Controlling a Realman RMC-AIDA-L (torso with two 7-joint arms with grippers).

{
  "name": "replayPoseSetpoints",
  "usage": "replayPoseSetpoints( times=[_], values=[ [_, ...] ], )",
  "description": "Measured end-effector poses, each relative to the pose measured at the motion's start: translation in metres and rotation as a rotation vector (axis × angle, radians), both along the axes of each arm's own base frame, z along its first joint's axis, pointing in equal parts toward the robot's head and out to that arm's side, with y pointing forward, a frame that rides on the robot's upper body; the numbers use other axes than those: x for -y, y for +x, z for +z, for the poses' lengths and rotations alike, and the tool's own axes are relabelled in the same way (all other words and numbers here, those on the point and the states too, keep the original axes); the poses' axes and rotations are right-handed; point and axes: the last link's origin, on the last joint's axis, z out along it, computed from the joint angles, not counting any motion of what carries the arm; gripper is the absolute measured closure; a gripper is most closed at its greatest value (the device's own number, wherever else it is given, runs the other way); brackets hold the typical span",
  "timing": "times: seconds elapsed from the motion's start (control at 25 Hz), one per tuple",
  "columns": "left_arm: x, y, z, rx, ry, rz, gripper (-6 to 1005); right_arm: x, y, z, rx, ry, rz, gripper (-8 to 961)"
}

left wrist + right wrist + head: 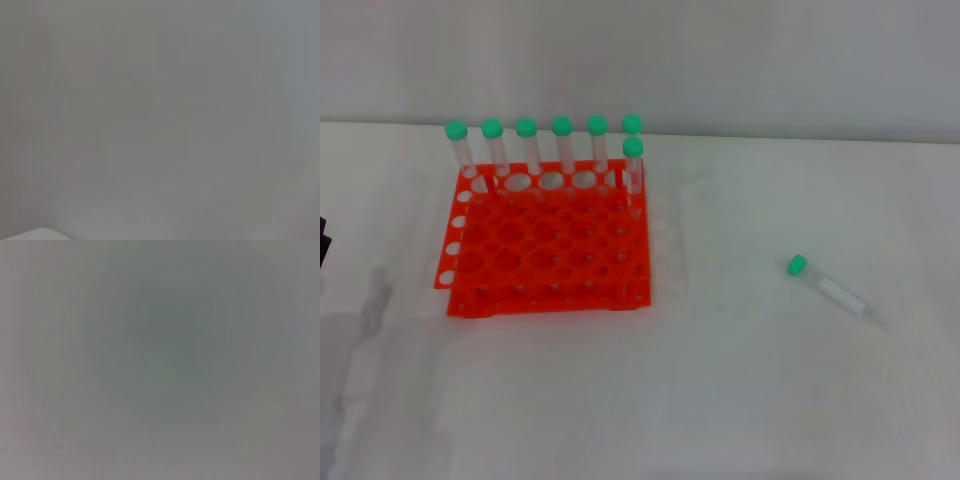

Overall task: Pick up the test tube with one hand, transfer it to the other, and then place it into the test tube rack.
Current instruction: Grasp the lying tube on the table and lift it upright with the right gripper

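A small clear test tube [828, 286] with a green cap lies on its side on the white table at the right, cap toward the upper left, tip toward the lower right. The orange-red test tube rack [548, 240] stands at the left centre, well apart from the loose tube. Several green-capped tubes [563, 150] stand upright along its far row, and one more [633, 165] at its right end. Neither gripper shows in the head view. A dark part [324, 250] sits at the far left edge. Both wrist views show only blank grey.
The white table [720, 400] spreads around the rack and tube. A pale wall [640, 50] runs behind the table's far edge.
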Motion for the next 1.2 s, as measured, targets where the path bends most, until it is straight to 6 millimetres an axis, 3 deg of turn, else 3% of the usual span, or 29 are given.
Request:
replayPoseSetpoints(
  times=[0.48,0.76,0.96,1.2],
  values=[
    [-0.002,0.002,0.0,0.002,0.002,-0.006,125,-0.005,-0.003,0.0,0.003,-0.004,0.014,112],
    [0.001,0.0,0.0,0.002,0.002,0.002,126,-0.014,-0.016,-0.004,-0.003,-0.032,0.081,113],
    [0.001,0.0,-0.001,0.001,-0.001,0.001,126,-0.043,-0.047,-0.014,-0.081,-0.205,0.239,113],
    [0.001,0.0,-0.001,0.0,-0.004,0.0,126,-0.082,-0.091,-0.006,-0.154,-0.511,0.348,113]
  ],
)
